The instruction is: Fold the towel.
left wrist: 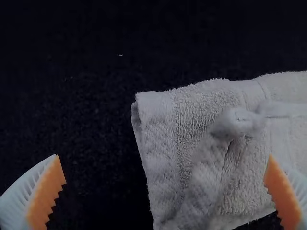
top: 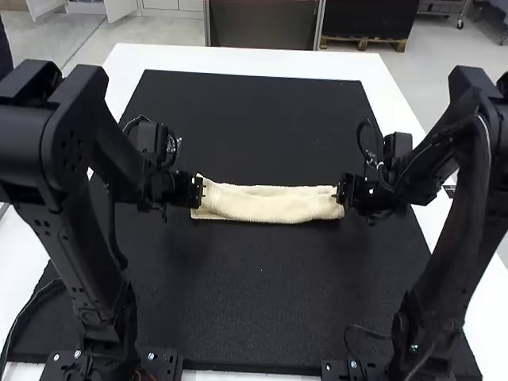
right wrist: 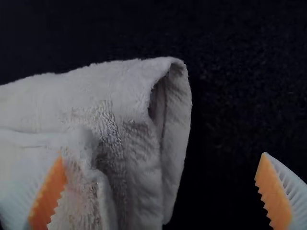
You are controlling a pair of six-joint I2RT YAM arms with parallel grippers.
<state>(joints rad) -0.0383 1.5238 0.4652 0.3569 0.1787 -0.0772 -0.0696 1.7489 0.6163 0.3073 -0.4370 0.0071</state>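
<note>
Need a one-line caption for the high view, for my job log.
Both grippers, left and right, at opposite ends of the folded towel on the black mat.

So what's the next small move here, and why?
I'd probably lower and close the right gripper on its end of the towel: it's open, one finger beyond the edge, and the long strip looks ready to fold shorter.

From here, bright light whitens the table [top: 238, 57] beyond the towel [top: 274, 206], and faint shadows seem to darken the mat [top: 262, 302] near the towel's ends. Both wrist views are dim, the mat nearly black beside it.
</note>
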